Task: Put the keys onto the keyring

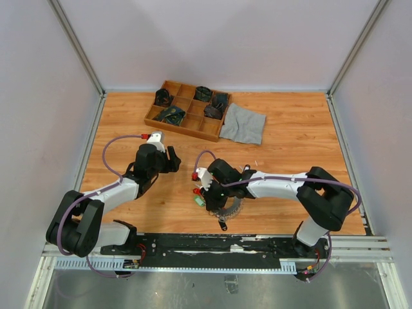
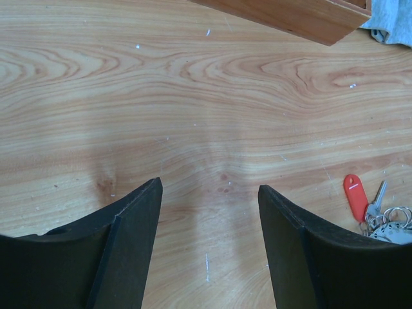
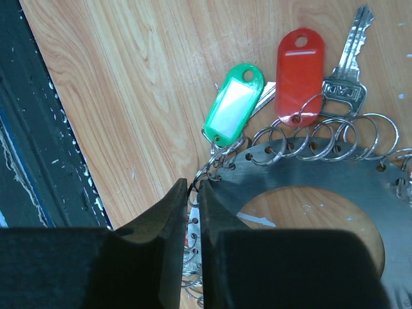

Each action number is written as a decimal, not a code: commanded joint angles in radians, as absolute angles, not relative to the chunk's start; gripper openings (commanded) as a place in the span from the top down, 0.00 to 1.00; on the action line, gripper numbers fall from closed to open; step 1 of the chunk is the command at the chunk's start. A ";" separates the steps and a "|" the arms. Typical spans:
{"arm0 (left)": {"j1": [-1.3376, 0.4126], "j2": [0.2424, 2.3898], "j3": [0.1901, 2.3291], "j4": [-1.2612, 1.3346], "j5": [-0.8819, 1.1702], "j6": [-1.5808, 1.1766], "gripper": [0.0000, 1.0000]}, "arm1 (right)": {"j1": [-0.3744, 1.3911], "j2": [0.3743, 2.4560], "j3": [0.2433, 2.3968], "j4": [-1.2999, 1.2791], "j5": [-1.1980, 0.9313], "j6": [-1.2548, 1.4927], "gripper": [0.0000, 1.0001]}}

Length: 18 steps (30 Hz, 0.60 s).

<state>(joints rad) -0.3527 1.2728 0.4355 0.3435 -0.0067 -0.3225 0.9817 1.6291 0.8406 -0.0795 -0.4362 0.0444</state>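
The wooden surface (image 1: 290,161) carries the keyring (image 3: 309,167) near its front edge, just ahead of the right arm. It is a flat grey metal disc with a round hole in the middle and small holes along its rim. It looks stiff, fairly heavy and smooth-faced, so it would likely slide rather than flex if pushed, and its thin rim seems the only place to pinch it. The left gripper (image 2: 209,187) hangs open and empty over bare wood, well off to the left. The right gripper (image 3: 193,187) stands at the disc's rim with its jaws drawn almost together, only a slit between them; whether it actually pinches the rim or a little ring there I cannot tell. The keys (image 3: 346,71) lie flat beside the disc, light and rigid, one with a red tag (image 3: 299,74) and one with a green tag (image 3: 233,106); the plastic tags offer broader holds. The split rings (image 3: 270,138) are thin, springy and probably slippery.
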 commanded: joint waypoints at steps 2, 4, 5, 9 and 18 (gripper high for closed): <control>-0.341 1.275 0.433 0.381 -0.013 -0.326 0.33 | 0.991 1.594 0.829 -0.089 -0.406 0.030 0.92; -0.341 1.274 0.433 0.380 -0.014 -0.327 0.33 | 0.988 1.578 0.821 -0.080 -0.413 0.026 0.95; -0.340 1.274 0.433 0.379 -0.014 -0.327 0.33 | 0.986 1.570 0.817 -0.076 -0.418 0.026 0.96; -0.340 1.272 0.433 0.379 -0.014 -0.327 0.33 | 0.966 1.536 0.793 -0.050 -0.459 0.023 0.99; -0.338 1.270 0.433 0.380 -0.011 -0.328 0.34 | 0.924 1.449 0.739 0.002 -0.546 -0.025 0.99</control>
<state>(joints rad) -0.3489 1.2728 0.4355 0.3435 -0.0067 -0.3225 0.9421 1.4994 0.7631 -0.0471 -0.4900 0.0273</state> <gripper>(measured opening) 0.667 0.014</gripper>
